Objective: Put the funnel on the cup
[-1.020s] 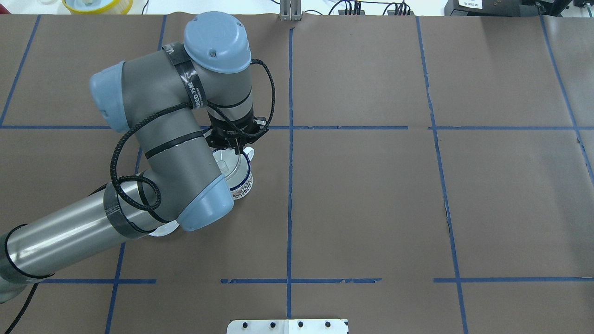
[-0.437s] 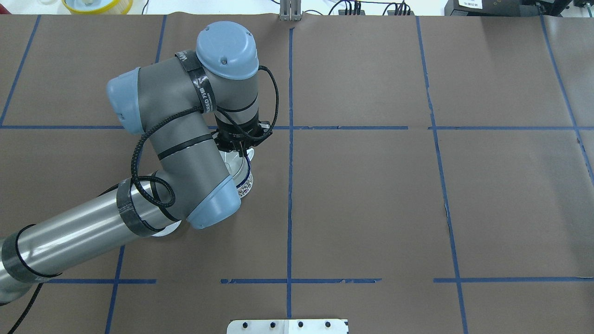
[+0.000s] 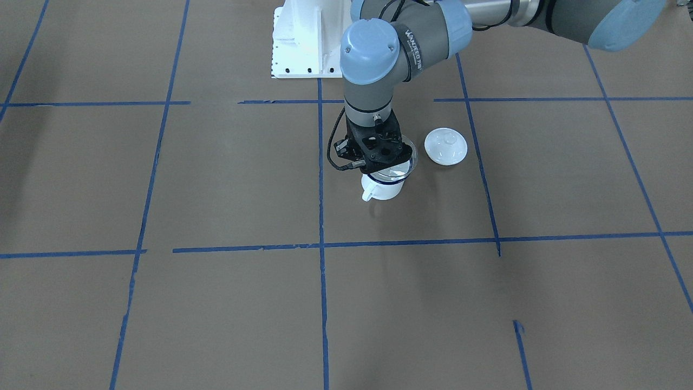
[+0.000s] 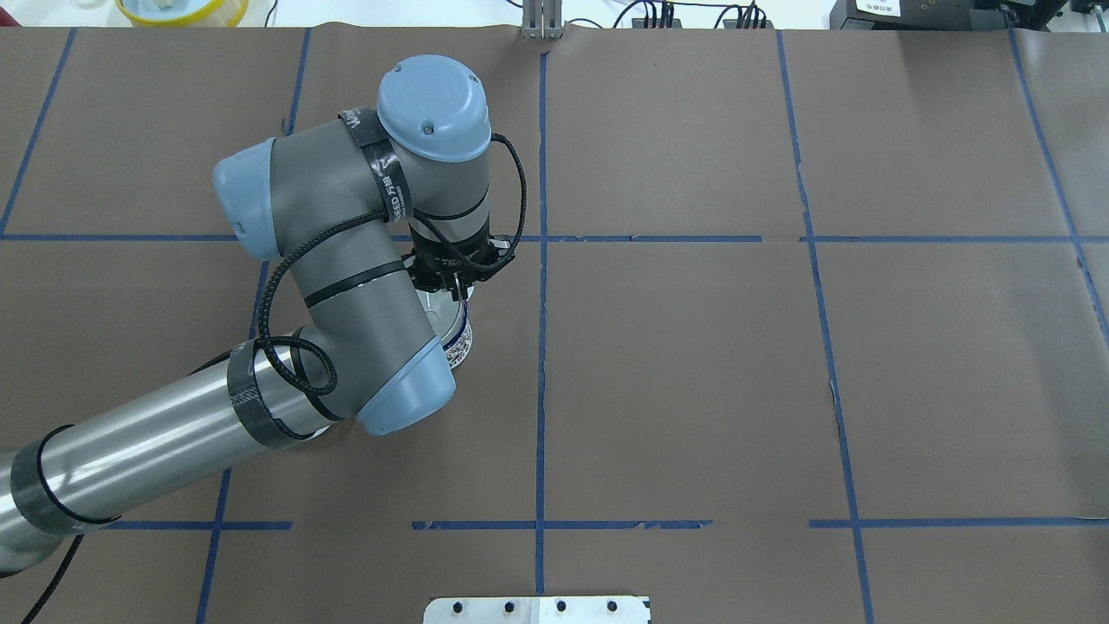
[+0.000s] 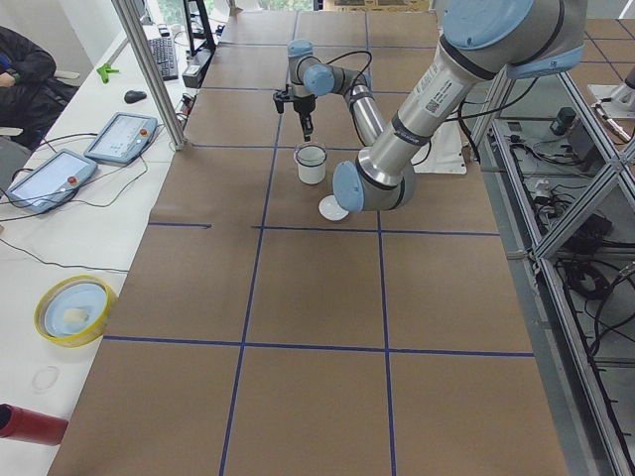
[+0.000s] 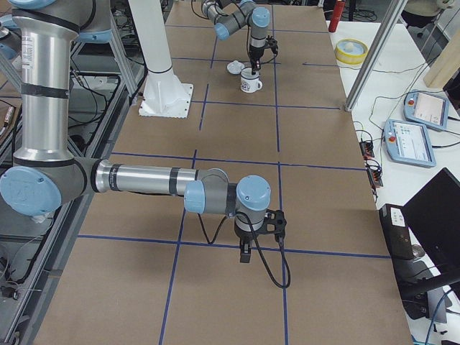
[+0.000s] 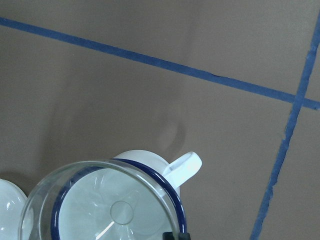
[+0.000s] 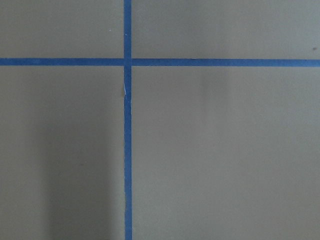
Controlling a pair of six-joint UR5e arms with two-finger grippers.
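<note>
Cup (image 3: 382, 190): upright on the surface (image 3: 216, 179), handle pointing left in the front view.
Funnel (image 3: 399, 172): over the cup's mouth, off-centre toward the lid (contact with the cup unclear), rim pinched by the left fingers (image 7: 177, 236).
Lid (image 3: 445, 145): right of the cup, apart.
Right fingers (image 6: 244, 253): well away; cannot tell if open or closed.

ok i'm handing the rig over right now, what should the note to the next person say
Left gripper: jaws look shut on the rim of the funnel, holding it at the cup.
Right gripper: hangs over the table, far from the cup; open or shut cannot be told.
Funnel: over the cup's mouth, spout pointing inside, rim off-centre in the wrist view; seated or not, unclear.
White lid: lies beside the cup, apart from it.
Done: funnel brought to the cup.
Left: probably centre it, settle it on the rim, open the jaws, lift away.
</note>
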